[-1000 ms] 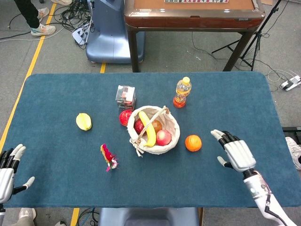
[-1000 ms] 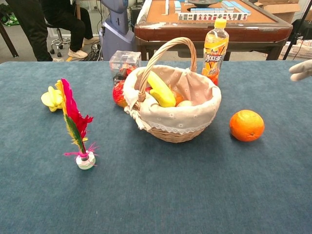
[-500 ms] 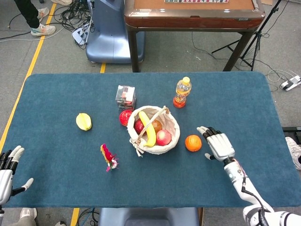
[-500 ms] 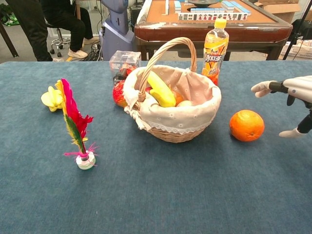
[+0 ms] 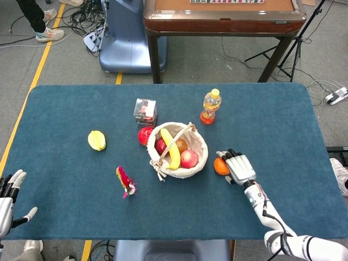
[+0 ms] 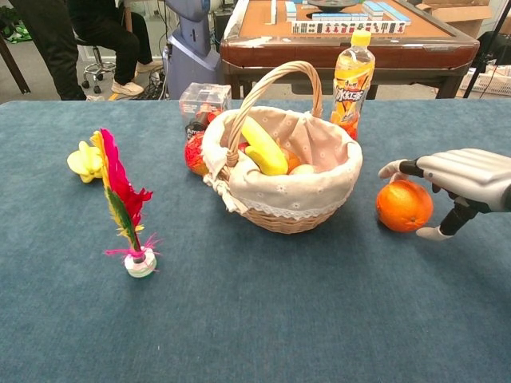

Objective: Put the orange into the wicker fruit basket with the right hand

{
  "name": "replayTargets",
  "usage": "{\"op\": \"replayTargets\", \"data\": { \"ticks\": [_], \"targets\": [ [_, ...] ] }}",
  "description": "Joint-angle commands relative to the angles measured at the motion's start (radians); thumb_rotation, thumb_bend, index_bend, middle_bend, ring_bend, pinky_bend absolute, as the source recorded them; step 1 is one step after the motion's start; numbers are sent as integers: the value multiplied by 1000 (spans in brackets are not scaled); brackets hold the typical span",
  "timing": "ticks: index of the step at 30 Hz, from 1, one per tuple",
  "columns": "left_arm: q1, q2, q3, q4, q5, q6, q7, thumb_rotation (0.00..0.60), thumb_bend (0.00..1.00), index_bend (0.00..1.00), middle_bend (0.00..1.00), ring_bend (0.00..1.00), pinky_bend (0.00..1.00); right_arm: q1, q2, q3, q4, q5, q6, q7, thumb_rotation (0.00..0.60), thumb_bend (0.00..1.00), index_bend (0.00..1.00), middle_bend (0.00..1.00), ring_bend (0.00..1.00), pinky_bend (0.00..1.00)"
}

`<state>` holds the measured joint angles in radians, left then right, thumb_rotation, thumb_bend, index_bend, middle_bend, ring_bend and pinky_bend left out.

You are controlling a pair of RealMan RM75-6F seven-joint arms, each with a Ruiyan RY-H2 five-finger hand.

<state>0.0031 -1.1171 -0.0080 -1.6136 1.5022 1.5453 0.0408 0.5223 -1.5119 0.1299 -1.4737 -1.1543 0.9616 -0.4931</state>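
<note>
The orange (image 6: 403, 207) lies on the blue table just right of the wicker fruit basket (image 6: 281, 209); in the head view the orange (image 5: 219, 166) is half hidden. My right hand (image 6: 459, 179) is cupped around the orange from the right, fingers spread behind it and thumb low beside it, not gripping it; the same right hand (image 5: 238, 167) shows in the head view. The basket (image 5: 198, 161) has a cloth lining and holds a banana and apples. My left hand (image 5: 7, 200) is open at the table's near left corner.
An orange drink bottle (image 6: 352, 84) stands behind the basket. A clear box (image 6: 203, 104) and a red fruit (image 5: 144, 135) sit left of the basket. A yellow fruit (image 5: 97, 140) and a feathered shuttlecock (image 6: 126, 209) lie further left.
My right hand has moved left across the table and now sits around the orange. The left hand has slid slightly toward the near edge.
</note>
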Motion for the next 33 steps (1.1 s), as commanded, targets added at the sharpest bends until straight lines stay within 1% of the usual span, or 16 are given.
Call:
{"op": "replayTargets", "data": {
  "ticks": [1,2,6,10,14,17,20,24,29,33],
  "targets": [
    [2,1,0,2,0,2,-3,600,220,24,0,0,0,-5,-12,-5,11,-19,33,22,600,320,294,285,187,349],
    [3,1,1,3,-1,2,-4,600,220,24,0,0,0,-7,-10,-6,10,-23,37,30,600,332,317,299,204,357],
    [3,0,1,4,3,3,-7,600,219,24,0,0,0,-18,14,-13,-15,-44,60,60,600,342,339,316,224,368],
    [3,-1,1,6,4,4,-8,600,220,24,0,0,0,-37,78,-10,-104,-75,90,128,600,343,343,322,234,373],
    [2,-3,1,9,4,-1,-9,600,219,24,0,0,0,-59,157,1,-207,-130,139,210,600,342,349,322,234,373],
    [-1,-6,-1,9,7,-2,-9,600,220,24,0,0,0,-62,204,10,-267,-159,164,226,600,342,348,322,234,373],
    [-3,-6,-3,8,7,-3,-8,600,220,24,0,0,0,-56,227,22,-308,-176,176,226,600,342,348,322,234,373],
    [-3,-4,-4,4,9,-1,-7,600,219,24,0,0,0,-36,222,38,-328,-164,165,221,600,341,348,318,234,373],
    [-3,1,-4,-4,13,1,-2,600,220,24,0,0,0,4,187,64,-335,-114,130,205,600,341,343,279,234,374],
    [-2,5,-5,-10,14,7,1,600,219,25,0,0,0,30,158,74,-341,-79,119,165,600,341,256,230,228,374]
  ]
}}
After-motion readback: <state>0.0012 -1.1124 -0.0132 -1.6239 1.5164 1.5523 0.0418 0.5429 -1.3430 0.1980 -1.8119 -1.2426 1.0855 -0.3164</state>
